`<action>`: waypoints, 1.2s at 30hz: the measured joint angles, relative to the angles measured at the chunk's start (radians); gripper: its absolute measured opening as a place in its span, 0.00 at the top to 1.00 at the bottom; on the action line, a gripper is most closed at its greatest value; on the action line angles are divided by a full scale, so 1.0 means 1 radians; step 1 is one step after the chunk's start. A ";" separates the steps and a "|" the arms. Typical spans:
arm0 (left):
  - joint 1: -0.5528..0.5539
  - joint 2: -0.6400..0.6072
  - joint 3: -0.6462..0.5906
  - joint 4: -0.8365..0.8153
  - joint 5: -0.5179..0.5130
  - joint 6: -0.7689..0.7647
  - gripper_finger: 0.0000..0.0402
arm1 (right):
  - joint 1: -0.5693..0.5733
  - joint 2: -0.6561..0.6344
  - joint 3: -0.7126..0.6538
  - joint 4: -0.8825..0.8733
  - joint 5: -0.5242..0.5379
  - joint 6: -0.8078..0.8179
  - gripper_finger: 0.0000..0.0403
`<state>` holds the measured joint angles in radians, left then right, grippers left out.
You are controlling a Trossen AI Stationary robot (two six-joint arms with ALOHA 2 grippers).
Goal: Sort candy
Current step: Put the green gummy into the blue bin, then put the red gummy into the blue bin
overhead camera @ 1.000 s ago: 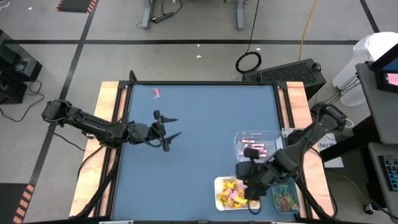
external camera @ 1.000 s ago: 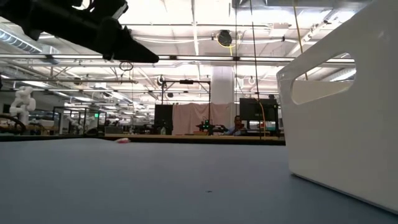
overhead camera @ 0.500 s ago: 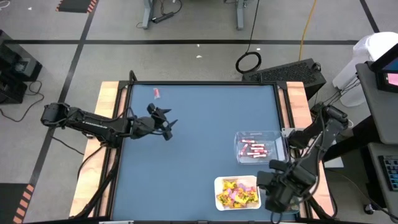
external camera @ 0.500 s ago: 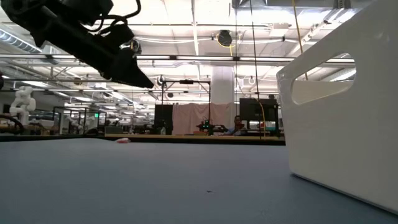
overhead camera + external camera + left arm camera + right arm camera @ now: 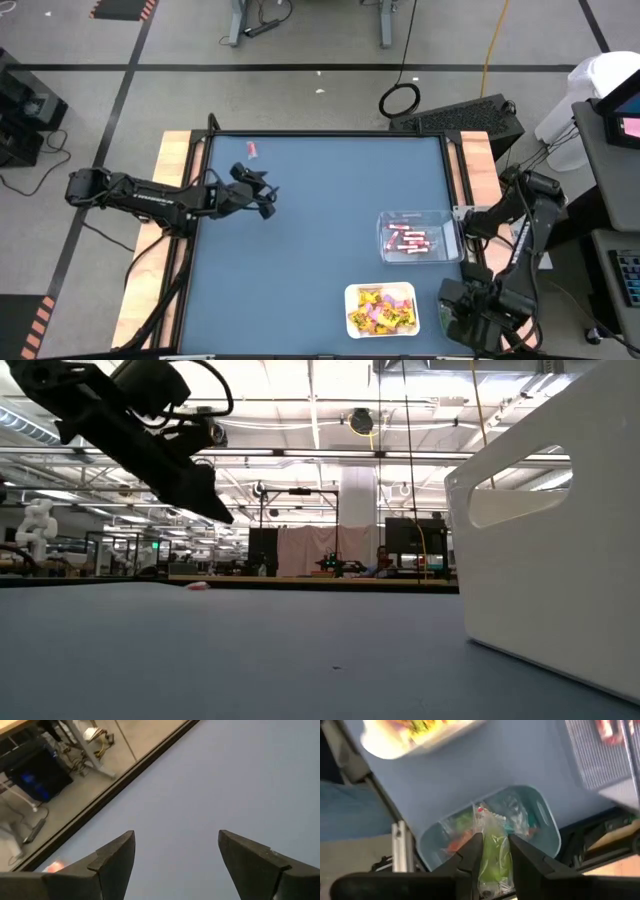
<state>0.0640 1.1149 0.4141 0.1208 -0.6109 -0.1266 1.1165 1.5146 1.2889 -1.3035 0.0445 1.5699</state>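
My right gripper [image 5: 492, 851] hangs over a green-tinted tray [image 5: 543, 815] at the table's near right corner, shut on a green wrapped candy [image 5: 495, 870]. In the high view the right arm [image 5: 470, 315] hides this tray. More wrapped candy [image 5: 460, 837] lies inside the tray. My left gripper [image 5: 262, 195] hovers open above the table's far left part, nothing between its fingers. One pink candy [image 5: 251, 150] lies flat on the blue table just beyond it, also visible as a pink candy [image 5: 54, 866] in the left wrist view. My right gripper pinches the green candy's wrapper by its two sides [image 5: 489, 862] between the two fingers [image 5: 470, 857]. The fingers come from above, pointing down. The candy is lifted clear above the green-tinted tray, its crimped end [image 5: 481, 815] sticking out past the fingertips.
A white tray [image 5: 352, 296] with yellow and pink candy stands at the near edge, left of my right arm. A clear tray [image 5: 448, 222] with pink-red sticks lies beyond it. In the low view the white tray's wall [image 5: 560, 540] fills the right side.
My right gripper has swung from over the white tray toward the table's near right corner, rolling about its own axis, and now hangs over the green-tinted tray with the candy. My left gripper has moved toward the far edge and the pink candy, sinking and tipping downward, still open.
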 joint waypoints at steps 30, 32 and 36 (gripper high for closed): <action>0.162 0.047 0.000 -0.091 0.001 -0.026 0.28 | 0.031 0.001 -0.183 0.158 -0.206 0.208 0.54; 0.180 0.056 0.000 -0.084 0.000 -0.027 0.28 | 0.031 0.001 -0.152 0.158 -0.178 0.232 0.55; 0.250 0.056 0.000 -0.077 0.000 -0.053 0.28 | 0.031 0.001 -0.085 0.160 -0.020 0.278 0.57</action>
<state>0.3142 1.1713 0.4141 0.0437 -0.6113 -0.1791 1.1473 1.5154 1.2036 -1.1435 0.0249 1.8481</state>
